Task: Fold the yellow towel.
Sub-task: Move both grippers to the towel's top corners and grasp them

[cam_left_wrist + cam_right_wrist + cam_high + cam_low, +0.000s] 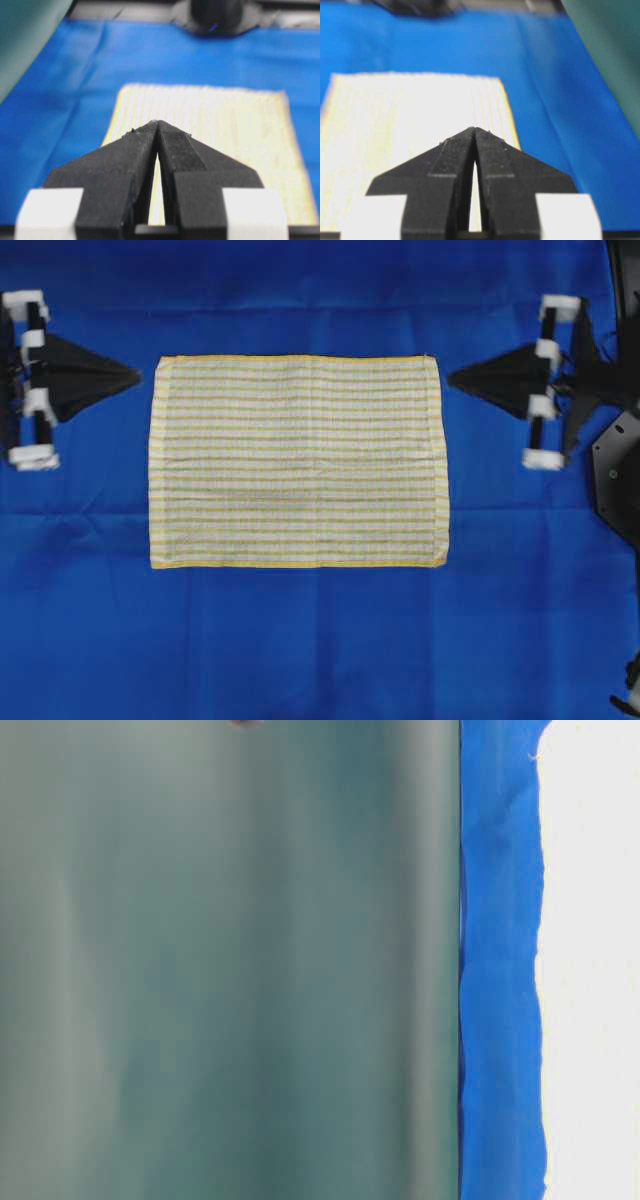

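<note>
The yellow towel [297,462] lies flat and fully spread in the middle of the blue sheet, white with fine yellow stripes and yellow hems. My left gripper [138,374] hovers just off the towel's left edge, near its far corner, shut with nothing in it. On the opposite side my right gripper [449,379] points at the right edge, also shut and empty. The left wrist view shows the towel [210,130] beyond the closed tips of the left gripper [157,121]. In the right wrist view the towel [405,120] lies beyond the closed right gripper [474,129].
A large plain blue sheet [300,640] covers the table. The right arm's black base [615,465] stands at the right edge. A green-grey panel [230,960] fills most of the table-level view, with a strip of the blue sheet [500,970] beside it.
</note>
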`<state>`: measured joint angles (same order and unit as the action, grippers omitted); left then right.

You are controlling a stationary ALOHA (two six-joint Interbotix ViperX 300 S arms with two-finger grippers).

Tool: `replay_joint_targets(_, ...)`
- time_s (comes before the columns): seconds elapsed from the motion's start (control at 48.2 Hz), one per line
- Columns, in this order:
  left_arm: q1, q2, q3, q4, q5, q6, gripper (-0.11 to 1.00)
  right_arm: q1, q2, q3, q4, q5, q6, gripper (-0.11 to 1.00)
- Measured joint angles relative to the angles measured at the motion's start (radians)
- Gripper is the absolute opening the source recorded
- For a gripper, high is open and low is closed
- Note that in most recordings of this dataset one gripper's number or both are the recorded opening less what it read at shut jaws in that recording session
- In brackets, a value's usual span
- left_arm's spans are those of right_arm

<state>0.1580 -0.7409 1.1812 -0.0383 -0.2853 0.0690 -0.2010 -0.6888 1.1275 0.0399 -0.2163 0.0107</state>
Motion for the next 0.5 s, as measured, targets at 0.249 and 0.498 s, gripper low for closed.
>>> replay_joint_targets(0.249, 0.083, 0.178, -0.006, -0.002, -0.002, 0.0, 0.39, -0.135, 0.183, -0.031, 0.044, 0.015, 0.0, 0.19)
replay_joint_targets(0.498, 0.152, 0.379, -0.006, -0.002, -0.072, 0.002, 0.84, -0.227, 0.376, -0.051, 0.074, 0.011, 0.0, 0.78)
